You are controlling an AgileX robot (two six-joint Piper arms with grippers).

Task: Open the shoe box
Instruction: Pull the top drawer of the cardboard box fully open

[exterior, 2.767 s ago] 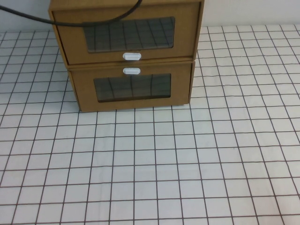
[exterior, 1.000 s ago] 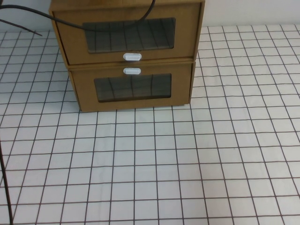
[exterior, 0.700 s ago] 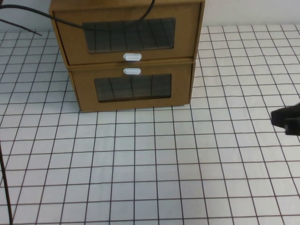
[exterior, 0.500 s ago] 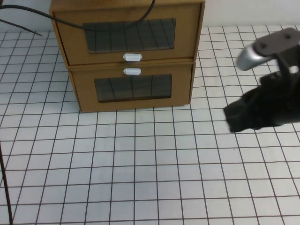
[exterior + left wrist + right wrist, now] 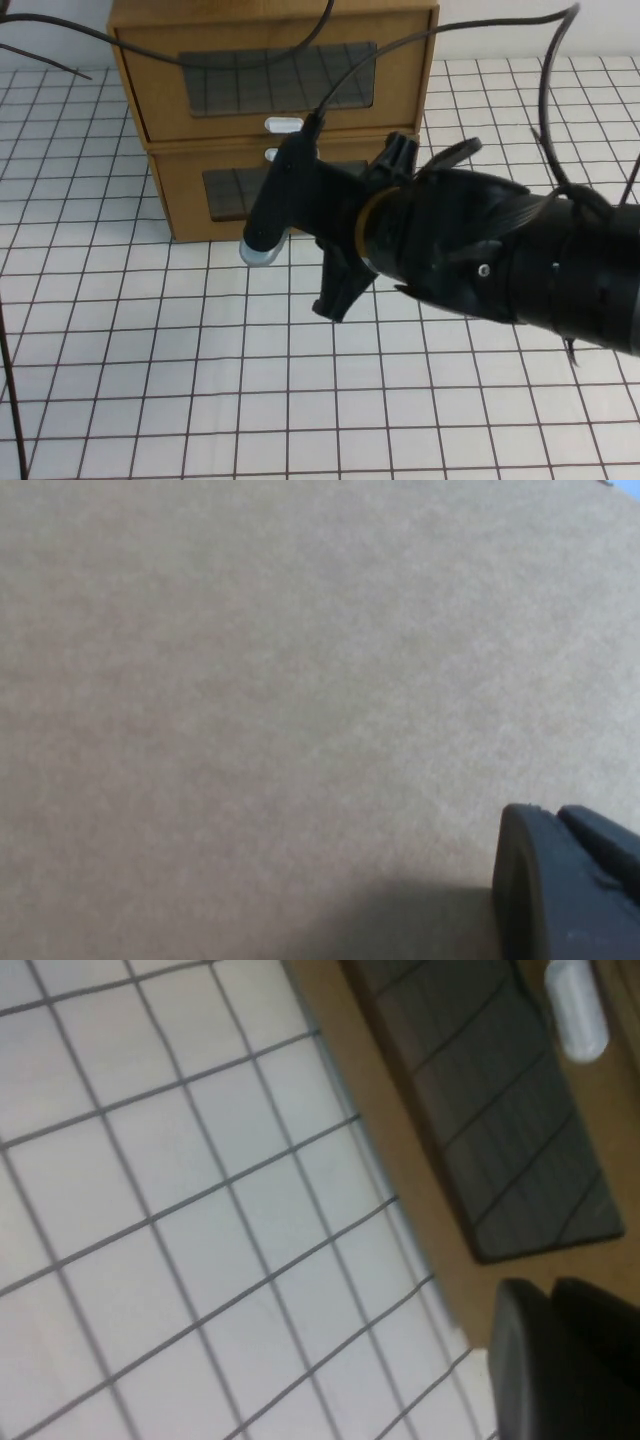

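Observation:
Two brown cardboard shoe boxes are stacked at the back of the table, the upper box point(image 5: 400, 90) on the lower box point(image 5: 185, 190). Each has a dark window and a white handle; the upper handle point(image 5: 283, 125) shows fully. My right arm point(image 5: 480, 260) fills the middle of the high view and hides most of the lower box's front. In the right wrist view my right gripper point(image 5: 550, 1305) is shut and empty, close to the lower box's front point(image 5: 400, 1190), below its window point(image 5: 480, 1090) and handle point(image 5: 577, 1010). My left gripper point(image 5: 555, 825), shut and holding nothing, hovers right against plain brown cardboard point(image 5: 250, 680).
A white cloth with a black grid point(image 5: 150, 380) covers the table. Black cables point(image 5: 60, 25) arch over the boxes, and one cable point(image 5: 10, 400) hangs down the left edge.
Within the last second my right arm came in from the right edge and swept left across the table, and it now stands in front of the boxes. The boxes have not moved.

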